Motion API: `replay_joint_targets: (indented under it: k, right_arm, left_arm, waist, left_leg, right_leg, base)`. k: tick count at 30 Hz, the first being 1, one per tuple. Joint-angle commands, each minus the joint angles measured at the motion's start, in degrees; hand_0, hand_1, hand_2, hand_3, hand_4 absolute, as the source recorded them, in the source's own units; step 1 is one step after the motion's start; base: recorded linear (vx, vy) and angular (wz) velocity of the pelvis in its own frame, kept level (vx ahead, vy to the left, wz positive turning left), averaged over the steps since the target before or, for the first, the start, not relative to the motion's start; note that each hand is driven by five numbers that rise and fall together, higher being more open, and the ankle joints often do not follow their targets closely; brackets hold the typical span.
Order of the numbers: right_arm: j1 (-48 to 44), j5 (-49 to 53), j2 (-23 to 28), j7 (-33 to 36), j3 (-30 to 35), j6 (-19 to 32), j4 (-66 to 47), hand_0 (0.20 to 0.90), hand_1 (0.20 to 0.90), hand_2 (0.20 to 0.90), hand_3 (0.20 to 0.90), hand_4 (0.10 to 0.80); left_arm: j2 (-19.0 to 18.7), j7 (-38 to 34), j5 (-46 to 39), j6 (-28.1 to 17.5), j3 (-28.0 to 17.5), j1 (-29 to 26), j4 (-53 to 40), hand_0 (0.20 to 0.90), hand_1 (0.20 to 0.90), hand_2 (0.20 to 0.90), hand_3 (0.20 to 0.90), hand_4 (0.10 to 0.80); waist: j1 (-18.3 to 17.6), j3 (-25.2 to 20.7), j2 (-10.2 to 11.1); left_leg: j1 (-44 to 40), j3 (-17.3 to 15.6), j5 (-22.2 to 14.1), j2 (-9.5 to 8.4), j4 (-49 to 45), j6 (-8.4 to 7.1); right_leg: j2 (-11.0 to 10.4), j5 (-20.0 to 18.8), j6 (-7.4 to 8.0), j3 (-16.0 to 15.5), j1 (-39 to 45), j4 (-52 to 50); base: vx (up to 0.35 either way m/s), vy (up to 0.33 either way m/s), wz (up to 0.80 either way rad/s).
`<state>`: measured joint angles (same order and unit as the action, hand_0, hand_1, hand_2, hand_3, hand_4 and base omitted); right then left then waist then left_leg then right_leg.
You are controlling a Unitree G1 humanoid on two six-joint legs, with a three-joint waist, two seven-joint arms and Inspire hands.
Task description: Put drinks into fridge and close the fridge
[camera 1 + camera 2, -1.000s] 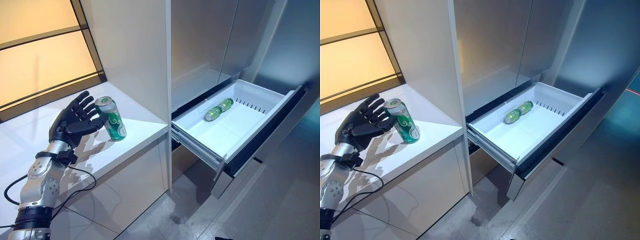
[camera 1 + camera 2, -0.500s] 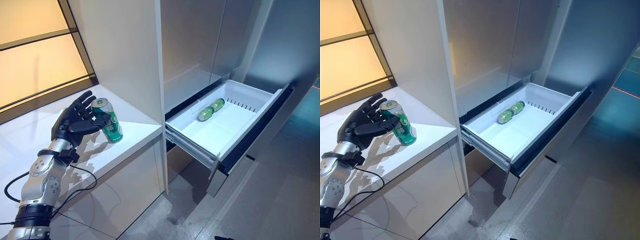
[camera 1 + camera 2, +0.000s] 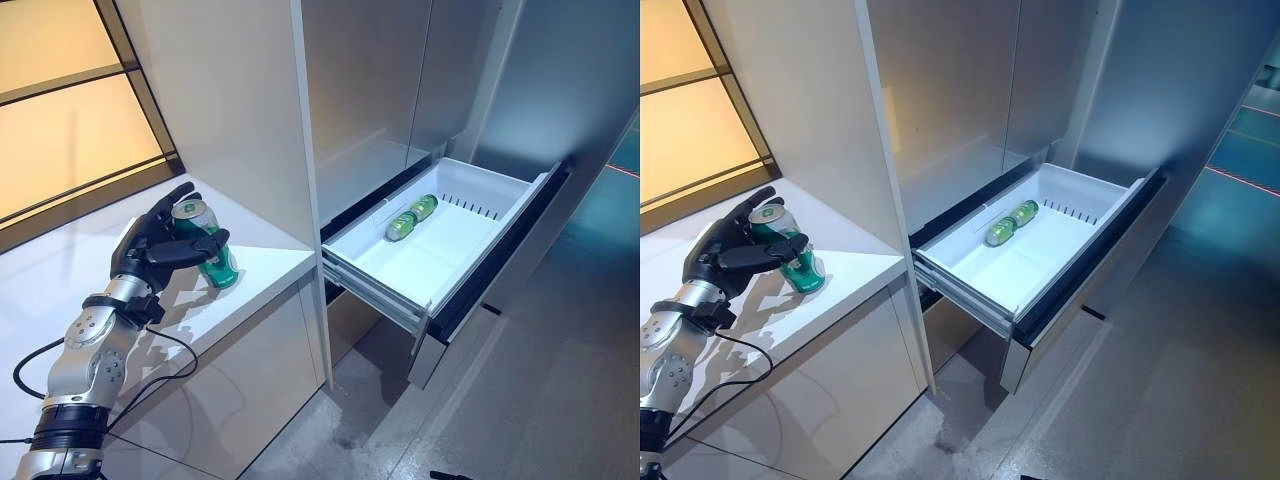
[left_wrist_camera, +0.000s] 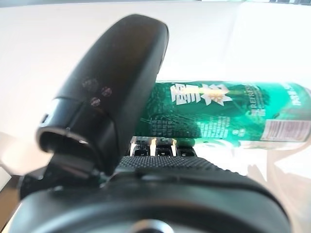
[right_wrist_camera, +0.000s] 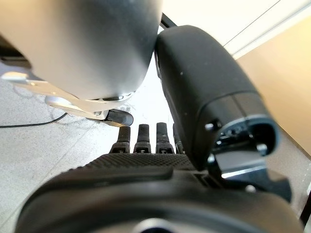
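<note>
A green can (image 3: 222, 266) stands upright on the white counter (image 3: 270, 262) near its front right corner. My left hand (image 3: 150, 250) is open around it, thumb across the front and fingers behind. The left wrist view shows the thumb (image 4: 116, 97) lying over the can (image 4: 218, 114). The fridge's white drawer (image 3: 440, 258) is pulled out to the right, with green drinks (image 3: 410, 217) lying end to end at its back. My right hand (image 5: 194, 97) shows in the right wrist view with straight fingers and holds nothing.
A tall white cabinet panel (image 3: 250, 110) stands between the counter and the fridge opening. The drawer's dark front (image 3: 500, 250) juts out over the grey floor (image 3: 540, 400). An orange-lit window (image 3: 70, 120) runs behind the counter.
The camera has turned right, shifting the whole picture left. My left hand's thumb and fingers have moved further round the green can.
</note>
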<state>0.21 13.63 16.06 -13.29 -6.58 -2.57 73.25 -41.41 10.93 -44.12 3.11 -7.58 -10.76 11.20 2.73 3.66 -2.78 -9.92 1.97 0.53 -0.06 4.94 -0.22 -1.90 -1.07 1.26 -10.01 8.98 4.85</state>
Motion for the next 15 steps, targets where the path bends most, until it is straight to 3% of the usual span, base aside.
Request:
replay_joint_targets:
  k: [1,15]
  right_arm:
    - [-1.48,0.84,3.05,-1.47,-0.42,-0.33,1.07,0.900,0.900,0.900,0.900,0.800]
    - [-1.43,1.42,2.96,-1.07,-0.22,-0.41,1.21,0.900,0.900,0.900,0.900,0.800]
  left_arm:
    - [-5.20,1.52,0.51,-4.20,-2.04,-11.90,1.82,0.900,0.900,0.900,0.900,0.800]
    - [-5.34,-0.59,1.51,-5.51,-1.86,-12.71,5.97,0.900,0.900,0.900,0.900,0.800]
  waist:
    - [-1.40,-1.30,-0.23]
    - [-2.26,-1.23,-0.11]
  left_leg:
    - [-0.36,-2.54,-6.10,-3.33,-2.16,1.42]
    - [-0.39,-3.29,-7.14,-3.84,-3.16,2.32]
  right_leg:
    - [1.20,7.76,2.36,3.53,-0.60,-5.67]
    - [0.77,7.72,2.70,4.87,-1.36,-6.56]
  base:
    - [0.016,0.009,-0.05]
    - [0.023,0.017,-0.06]
